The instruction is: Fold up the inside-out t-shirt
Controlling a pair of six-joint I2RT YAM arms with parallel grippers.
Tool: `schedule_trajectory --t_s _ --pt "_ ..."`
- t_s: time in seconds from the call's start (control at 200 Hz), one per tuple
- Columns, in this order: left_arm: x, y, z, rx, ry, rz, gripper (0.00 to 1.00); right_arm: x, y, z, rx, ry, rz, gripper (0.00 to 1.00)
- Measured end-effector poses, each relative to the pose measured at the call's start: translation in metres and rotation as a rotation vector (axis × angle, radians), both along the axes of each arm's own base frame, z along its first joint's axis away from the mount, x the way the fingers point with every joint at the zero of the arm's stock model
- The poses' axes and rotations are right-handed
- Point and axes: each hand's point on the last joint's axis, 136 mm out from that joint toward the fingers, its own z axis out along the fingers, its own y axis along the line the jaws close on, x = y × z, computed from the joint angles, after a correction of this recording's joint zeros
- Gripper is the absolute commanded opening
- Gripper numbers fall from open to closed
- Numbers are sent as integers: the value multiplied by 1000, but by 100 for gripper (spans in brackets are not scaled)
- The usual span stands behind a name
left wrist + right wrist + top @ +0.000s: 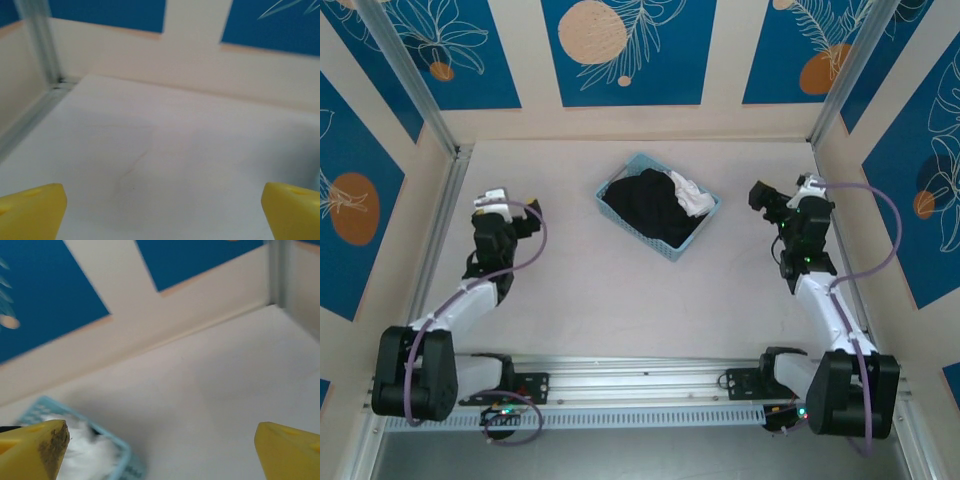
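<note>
The inside-out t-shirt [645,205] is a bunched black heap lying in a light blue basket [612,186] at the middle of the table, with a white cloth garment [690,195] on its right side. My left gripper [525,215] hovers to the left of the basket, open with nothing between its yellow fingers [32,210]. To the right of the basket my right gripper [760,195] is held open and empty. In the right wrist view the basket's corner [117,452] and the white garment [85,455] sit at the lower left, beside one yellow finger [35,447].
Walls with blue and cream panels close in the table on three sides. A metal rail [640,385] runs along the near edge between the arm bases. Bare table surface [620,300] lies between the basket and the rail.
</note>
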Motion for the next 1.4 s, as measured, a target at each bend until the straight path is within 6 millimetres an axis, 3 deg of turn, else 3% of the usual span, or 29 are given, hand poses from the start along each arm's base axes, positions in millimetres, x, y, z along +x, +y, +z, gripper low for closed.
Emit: schedule_trajectory --t_s 0.075,0.155,0.25,0.425,0.64,0.68,0.79,0.865,0.915,1.0,1.07,1.17,1.285,1.33,1.4 --pt "5 -21 6 -135 -1 -91 100 3 42 6 3 29 131 94" --pt "10 -47 -3 -264 47 -193 99 7 95 2 -44 100 282 92" --pt "11 -77 -16 -359 135 -292 99 17 144 -3 -109 180 419 88" --pt "9 -109 -16 -397 218 -386 99 37 189 -32 -210 334 543 81" --pt "5 -115 -21 -392 273 -393 99 30 258 -94 -318 513 700 78" --pt "3 -115 -25 -389 290 -391 99 29 268 -106 -332 539 720 70" --pt "-1 -115 -32 -386 328 -385 98 43 285 -132 -367 606 734 23" --pt "-2 -115 -34 -385 352 -381 98 59 290 -138 -378 631 722 9" --pt "-3 -115 -34 -383 361 -379 99 62 292 -130 -380 625 725 4" --pt "-4 -111 -35 -370 374 -358 100 61 295 -97 -366 582 740 0" --pt "-7 -104 -38 -357 392 -321 100 54 299 -46 -327 491 770 0" --pt "-12 -91 -36 -335 400 -264 100 34 306 60 -238 257 823 0" --pt "-11 -74 -19 -326 373 -208 100 -17 316 194 -162 -78 904 1" --pt "-10 -66 -11 -325 357 -184 100 -41 323 239 -136 -200 947 1" --pt "-11 -52 1 -322 334 -140 100 -74 333 289 -100 -348 1011 2"
